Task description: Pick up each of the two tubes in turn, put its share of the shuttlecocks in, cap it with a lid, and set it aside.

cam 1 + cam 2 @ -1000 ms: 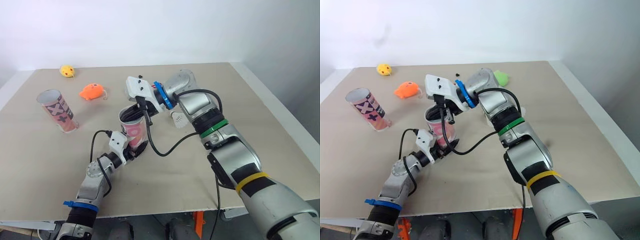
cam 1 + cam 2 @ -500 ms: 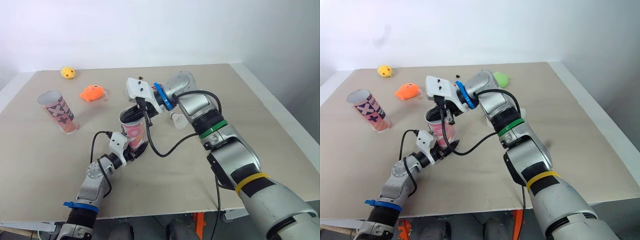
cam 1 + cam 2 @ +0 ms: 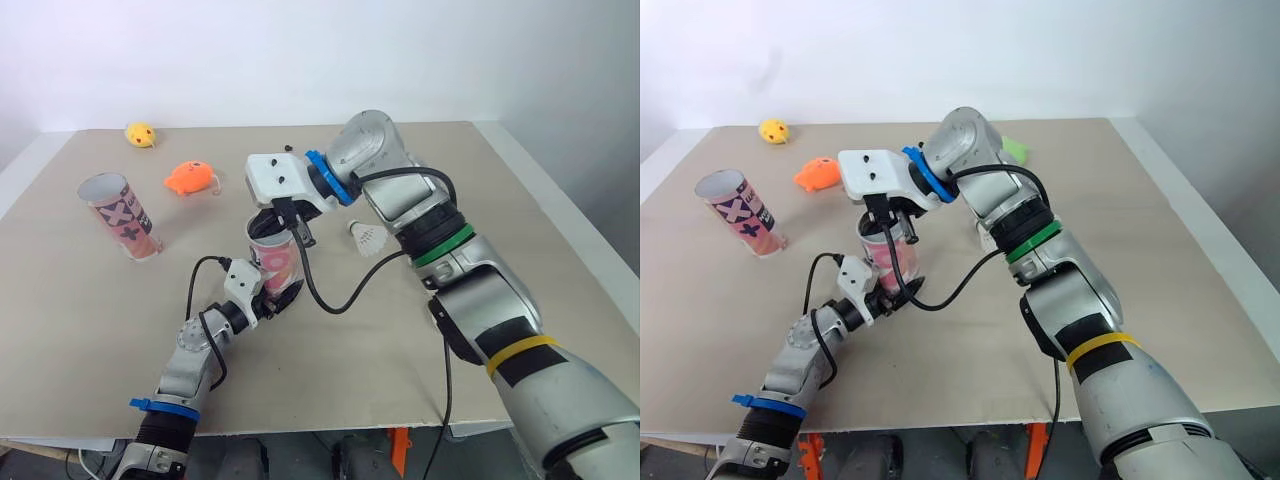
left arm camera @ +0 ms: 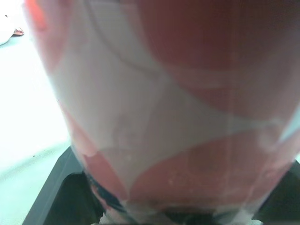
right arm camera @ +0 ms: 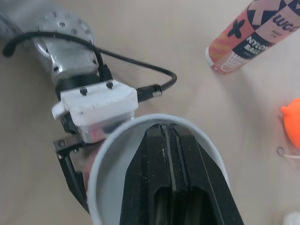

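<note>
The left gripper [image 3: 268, 293] pinches the pink tube [image 3: 273, 258] near its bottom, in the middle of the bench [image 3: 520, 200]. The right gripper [image 5: 168, 140] pokes into the tube's open top, its fingers pressed together.

Light is bright and even, falling softly from overhead. The beige table [image 3: 90, 330] carries only faint, short shadows, one at the foot of the standing tube [image 3: 120, 215] and one under the shuttlecock [image 3: 366, 238]. The white wall [image 3: 300, 50] greys toward the right. In the left wrist view the held tube [image 4: 164, 108] is out of focus and the table beside it bleaches almost white — in the right wrist view the tube's pale rim catches light while its inside lies dark.
</note>
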`<act>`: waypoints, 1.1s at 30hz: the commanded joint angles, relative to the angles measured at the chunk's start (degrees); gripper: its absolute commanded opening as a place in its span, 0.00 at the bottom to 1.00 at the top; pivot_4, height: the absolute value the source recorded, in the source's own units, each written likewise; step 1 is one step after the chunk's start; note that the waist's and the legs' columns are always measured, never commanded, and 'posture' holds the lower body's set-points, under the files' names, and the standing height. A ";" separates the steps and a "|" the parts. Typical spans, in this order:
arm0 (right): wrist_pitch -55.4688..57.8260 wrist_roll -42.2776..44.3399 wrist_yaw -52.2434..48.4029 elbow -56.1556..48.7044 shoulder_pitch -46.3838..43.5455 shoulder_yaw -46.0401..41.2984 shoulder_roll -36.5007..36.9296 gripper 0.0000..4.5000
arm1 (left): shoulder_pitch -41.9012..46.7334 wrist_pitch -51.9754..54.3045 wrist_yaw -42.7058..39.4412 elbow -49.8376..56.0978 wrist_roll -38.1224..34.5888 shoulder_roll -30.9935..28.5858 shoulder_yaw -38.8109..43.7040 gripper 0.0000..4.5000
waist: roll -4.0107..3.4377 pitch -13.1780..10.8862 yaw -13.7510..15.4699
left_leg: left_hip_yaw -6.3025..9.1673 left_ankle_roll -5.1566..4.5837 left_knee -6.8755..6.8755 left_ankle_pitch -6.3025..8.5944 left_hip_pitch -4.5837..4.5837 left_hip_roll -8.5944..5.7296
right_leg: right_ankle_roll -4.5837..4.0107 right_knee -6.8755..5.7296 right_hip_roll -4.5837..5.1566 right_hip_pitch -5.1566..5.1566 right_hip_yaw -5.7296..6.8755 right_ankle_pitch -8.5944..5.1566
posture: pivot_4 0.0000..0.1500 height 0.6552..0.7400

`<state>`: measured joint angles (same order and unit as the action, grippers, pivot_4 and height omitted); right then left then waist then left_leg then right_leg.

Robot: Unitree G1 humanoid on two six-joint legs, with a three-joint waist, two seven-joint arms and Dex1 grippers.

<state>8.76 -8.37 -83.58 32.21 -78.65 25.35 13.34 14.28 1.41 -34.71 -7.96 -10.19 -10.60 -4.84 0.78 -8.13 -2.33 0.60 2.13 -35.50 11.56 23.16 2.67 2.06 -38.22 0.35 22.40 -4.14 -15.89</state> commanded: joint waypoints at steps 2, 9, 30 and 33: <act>-1.93 -1.56 0.29 -0.37 -3.96 0.04 2.75 0.02 | -0.58 1.45 -0.27 -1.24 0.91 -0.13 -1.71 0.71 | 0.01 -0.11 0.04 | 0.00 0.01 0.00 0.00 0.07 -0.03 | 0.01 0.03 0.05 0.04 0.00 0.01 | 1.00 1.00; -3.40 -2.63 -2.08 -2.08 -4.08 1.73 5.38 0.02 | -0.61 1.44 -0.06 -1.23 0.81 -0.04 -1.86 0.71 | 0.04 -0.24 0.10 | 0.00 0.01 0.02 0.00 0.10 -0.03 | -0.04 0.06 0.06 0.05 0.01 0.01 | 1.00 1.00; -1.15 -6.92 -4.14 -5.47 6.17 9.54 2.13 0.02 | -0.53 1.68 0.32 -1.09 0.82 0.25 -2.16 0.71 | -0.01 0.07 0.18 | -0.01 0.02 0.04 0.01 -0.25 -0.01 | -0.02 0.06 0.03 -0.23 0.01 -0.04 | 1.00 1.00; 3.86 -0.26 -5.00 -7.61 4.56 2.87 1.37 0.02 | -0.70 1.83 0.23 -0.79 0.75 0.12 -2.09 0.71 | -0.01 0.07 0.18 | 0.00 0.03 0.06 0.02 -0.30 -0.01 | -0.04 0.06 0.03 -0.27 0.02 -0.05 | 1.00 1.00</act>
<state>9.60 -12.57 -84.51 24.63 -76.33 27.45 16.36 14.45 2.17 -34.09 -7.97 -10.09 -10.44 -5.57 0.77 -8.06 -2.14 0.60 2.17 -35.44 11.58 22.87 2.66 2.01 -38.16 0.38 22.13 -4.13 -15.94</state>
